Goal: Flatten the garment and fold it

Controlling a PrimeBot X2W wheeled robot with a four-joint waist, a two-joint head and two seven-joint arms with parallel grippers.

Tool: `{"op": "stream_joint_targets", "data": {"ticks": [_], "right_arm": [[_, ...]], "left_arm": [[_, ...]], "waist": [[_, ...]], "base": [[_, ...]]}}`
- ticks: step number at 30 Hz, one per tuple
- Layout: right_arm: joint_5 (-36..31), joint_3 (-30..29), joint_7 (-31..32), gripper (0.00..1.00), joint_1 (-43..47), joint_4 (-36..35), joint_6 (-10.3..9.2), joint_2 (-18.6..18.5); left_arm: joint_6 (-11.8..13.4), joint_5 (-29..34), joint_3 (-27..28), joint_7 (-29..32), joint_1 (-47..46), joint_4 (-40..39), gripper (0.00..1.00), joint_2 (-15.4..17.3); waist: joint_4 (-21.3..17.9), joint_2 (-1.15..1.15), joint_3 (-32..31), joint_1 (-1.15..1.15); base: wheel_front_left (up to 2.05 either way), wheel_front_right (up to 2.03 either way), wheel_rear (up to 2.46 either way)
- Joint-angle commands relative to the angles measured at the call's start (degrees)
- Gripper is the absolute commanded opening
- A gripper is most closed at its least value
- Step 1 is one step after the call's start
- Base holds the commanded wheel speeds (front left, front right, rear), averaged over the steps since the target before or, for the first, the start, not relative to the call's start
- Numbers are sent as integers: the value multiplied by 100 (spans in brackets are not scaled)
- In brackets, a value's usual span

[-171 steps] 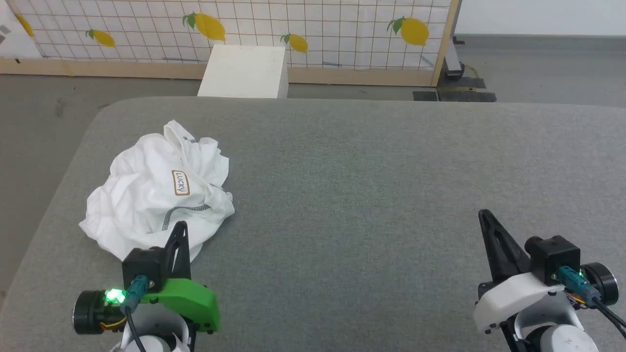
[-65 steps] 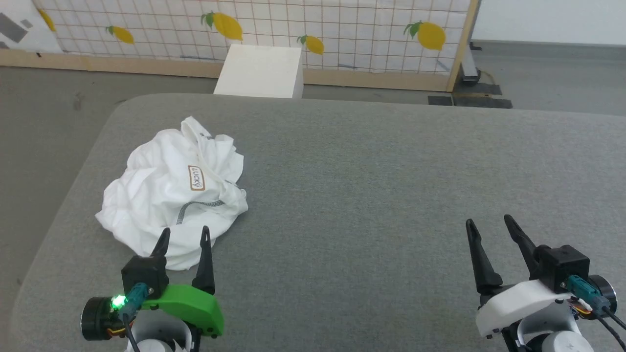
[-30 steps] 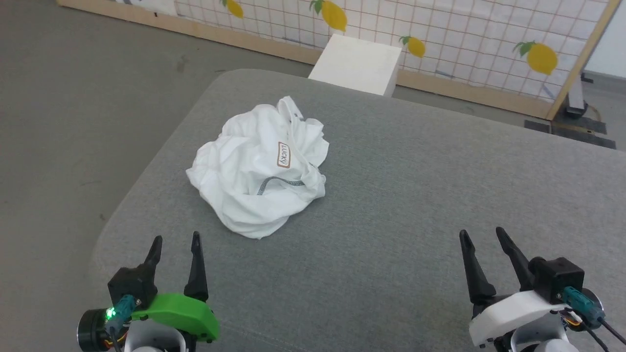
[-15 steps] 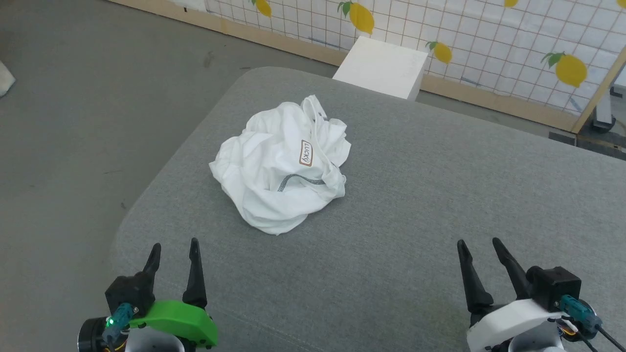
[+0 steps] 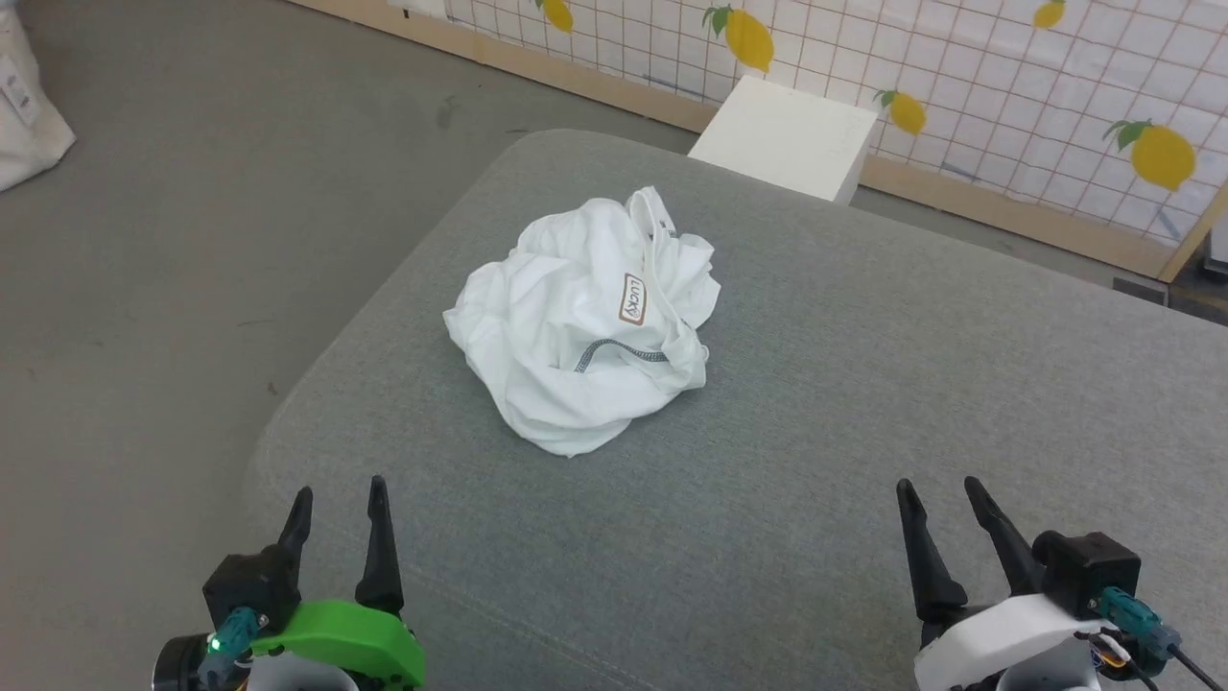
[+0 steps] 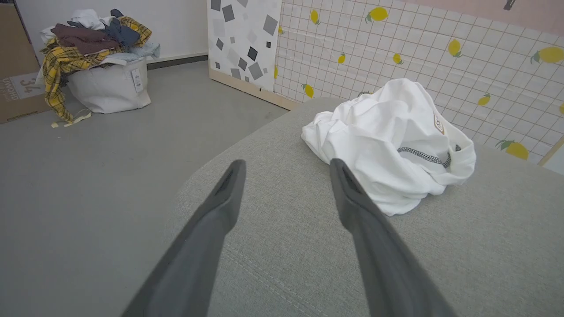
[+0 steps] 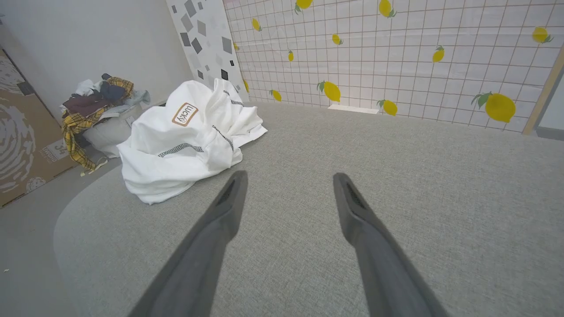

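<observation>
Since 5.7 s ago the head cam has swung round, so the whole scene sits shifted in frame, and both grippers have gone from fingers together to fingers spread. Left gripper (image 5: 341, 486) is released, nothing btwn its fingers, poised over the near left corner of the grey padded surface (image 5: 863, 384). The garment (image 5: 585, 326) lies crumpled in a heap on that surface, ahead of the left gripper and off to its right, well apart from the tips; in the left wrist view it sits just past the right-hand finger. Its LUCKY patch (image 5: 633, 298) faces up, w/ a zigzag stitch line (image 5: 619, 353) just nearer the grippers than the patch. A ribbed edge at the heap's far side is prob. the collar, hard to be sure in the folds. Right gripper (image 5: 936, 483) is also released and empty, over bare surface, w/ the garment ahead and well to its left. Beyond the surface's far edge, past the garment, stands a white box (image 5: 782, 139), and behind that a lemon-print screen (image 5: 959, 58). Far off to the left gripper's left, on the floor (image 6: 88, 176), is a bag (image 6: 110, 86) piled w/ clothes (image 6: 88, 39).
</observation>
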Motion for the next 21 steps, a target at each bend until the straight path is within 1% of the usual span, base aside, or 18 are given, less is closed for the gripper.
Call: {"op": "stream_joint_targets", "data": {"ticks": [1, 13, 17, 21], "right_arm": [[66, 0, -76, 100, 76, 35, -7, 3], [194, -6, -144, 100, 91, 108, -8, 3], [203, -7, -147, 100, 69, 95, -8, 4], [186, -9, -120, 100, 18, 39, -8, 4]], "left_arm": [[40, -28, -7, -65, 102, 25, 100, -14], [50, -180, -52, -206, 60, 143, 100, -17], [-16, -276, -75, -253, -103, 207, 100, -18], [-184, -377, -158, -298, -623, 390, 100, 13]], "waist": [[30, 0, 2, 0], [146, 0, 29, 0], [135, 0, 68, 0], [91, 0, 176, 0]], "base": [[0, 0, 0], [0, 0, 0], [0, 0, 0], [0, 0, 0]]}}
